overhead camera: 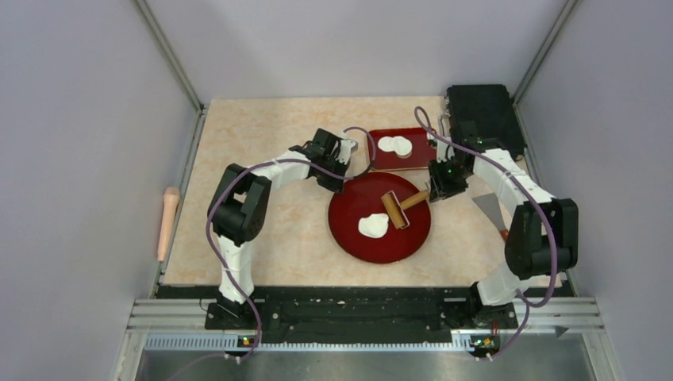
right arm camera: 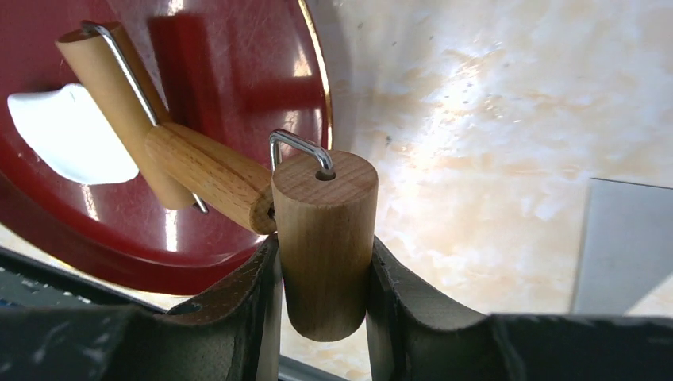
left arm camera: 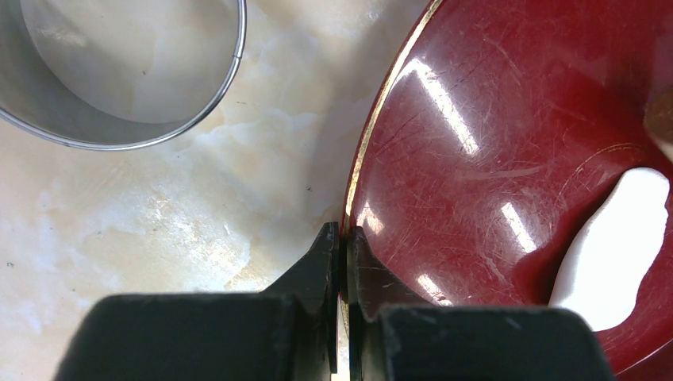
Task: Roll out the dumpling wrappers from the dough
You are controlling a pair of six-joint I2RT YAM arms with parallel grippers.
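Dough (overhead camera: pixel 373 225): one white lump, left of centre on the round red plate (overhead camera: pixel 397 244).

Right claw (right arm camera: pixel 324 254): clamped on the small wooden head of a two-headed roller (overhead camera: pixel 403 205). From this claw the dough lies toward the left arm's side and a little nearer the bases. The roller's long axis runs along that same line, handle first, then the wide head. The wide head sits at the dough's right edge; whether it touches or stands just beside it I cannot tell. My judgement is that a push along the handle line would carry the head over the lump.

Left claw (left arm camera: pixel 343 238): shut on the plate's rim at its upper left, pinning it to the tabletop (overhead camera: pixel 262 143). The right arm is the nearer to the dough through the tool.

Count:
- wrappers (overhead camera: pixel 394 145): two, touching each other, on the red tray (overhead camera: pixel 421 159) behind the plate
- ring (left arm camera: pixel 119 79): one, metal, just beside the left claw
- scraper (overhead camera: pixel 490 208): one, by the right arm
- pin (overhead camera: pixel 168 222): one, off the tabletop's left edge
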